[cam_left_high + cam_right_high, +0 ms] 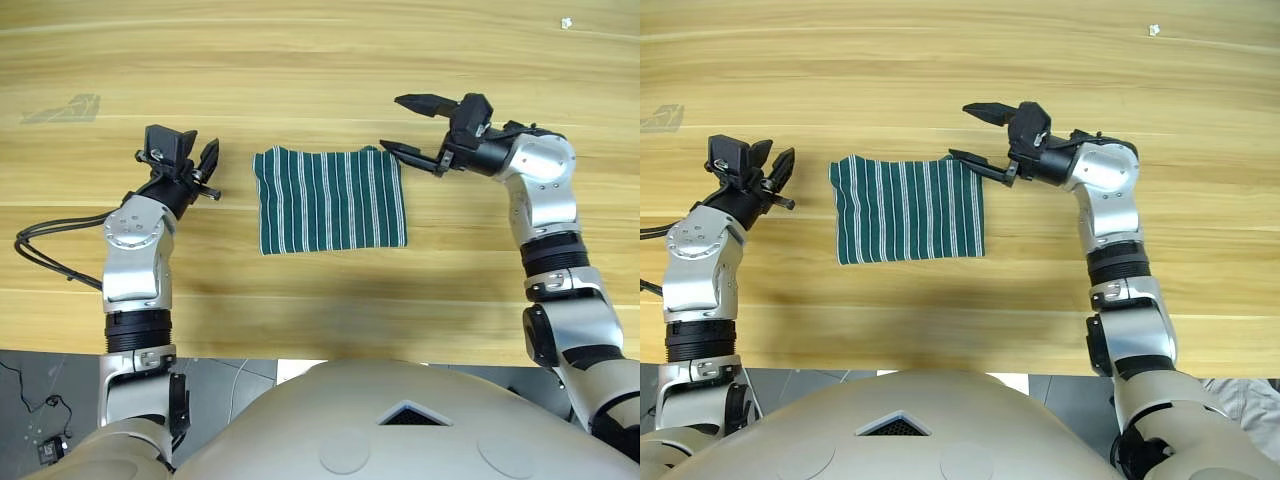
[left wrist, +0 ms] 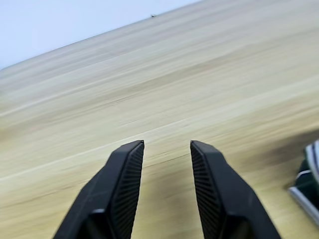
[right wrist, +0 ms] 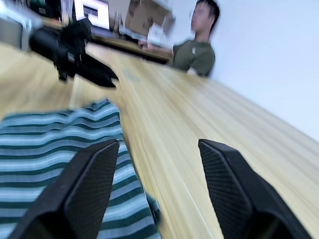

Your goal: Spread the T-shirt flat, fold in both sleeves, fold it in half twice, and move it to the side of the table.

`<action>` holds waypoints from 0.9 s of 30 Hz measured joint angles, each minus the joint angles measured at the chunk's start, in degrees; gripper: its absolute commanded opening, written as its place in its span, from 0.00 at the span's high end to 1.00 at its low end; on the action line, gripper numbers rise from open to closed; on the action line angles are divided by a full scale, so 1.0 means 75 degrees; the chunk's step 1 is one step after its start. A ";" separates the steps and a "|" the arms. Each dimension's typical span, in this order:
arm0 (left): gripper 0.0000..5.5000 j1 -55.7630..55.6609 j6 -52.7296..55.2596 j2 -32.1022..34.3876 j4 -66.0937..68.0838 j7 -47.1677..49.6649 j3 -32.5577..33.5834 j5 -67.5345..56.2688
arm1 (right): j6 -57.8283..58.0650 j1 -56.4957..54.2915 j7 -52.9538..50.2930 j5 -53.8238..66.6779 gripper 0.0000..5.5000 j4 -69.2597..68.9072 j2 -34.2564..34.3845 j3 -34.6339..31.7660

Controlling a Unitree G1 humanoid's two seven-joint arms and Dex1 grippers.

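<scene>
One green-and-white striped T-shirt (image 1: 330, 200), folded into a small rectangle, is laid on the light wooden table (image 1: 300, 60) between two tools. The left tool (image 2: 167, 144) is held partly open and the right tool (image 1: 392, 122) wide open; nothing is gripped.

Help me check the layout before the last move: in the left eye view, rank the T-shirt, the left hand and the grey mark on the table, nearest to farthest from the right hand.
1. T-shirt, its far right corner beside the right hand.
2. Left hand, on the shirt's left side.
3. Grey mark, far left, beyond the left hand.
</scene>
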 measured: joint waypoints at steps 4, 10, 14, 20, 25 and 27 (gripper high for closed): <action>0.69 0.0318 -0.0444 -0.0605 -0.0227 0.0424 0.0287 -0.0152 | -0.0456 0.0144 -0.0310 -0.0675 0.46 0.0031 0.0666 0.0741; 0.69 0.0814 -0.0772 -0.1483 -0.0556 0.0678 0.0387 -0.0451 | -0.0786 -0.0512 -0.0525 -0.1390 0.46 0.1623 0.1620 0.1373; 0.69 0.0827 -0.0777 -0.1671 -0.0699 0.0650 0.0291 -0.0463 | -0.0327 -0.0841 -0.0378 -0.1596 0.46 0.2701 0.1939 0.1519; 0.69 0.0865 -0.0799 -0.1824 -0.0758 0.0627 0.0138 -0.0455 | 0.1559 -0.1884 -0.0372 -0.1948 0.46 0.3957 0.1953 0.1480; 0.69 0.0887 -0.0796 -0.1821 -0.1011 0.0613 0.0094 -0.0447 | 0.2595 -0.2129 -0.0855 -0.1866 0.46 0.4087 0.1718 0.1051; 0.69 0.1049 -0.0794 -0.1821 -0.1307 0.0657 0.0113 -0.0450 | 0.3103 -0.2011 -0.1331 -0.1726 0.46 0.3829 0.1266 0.0583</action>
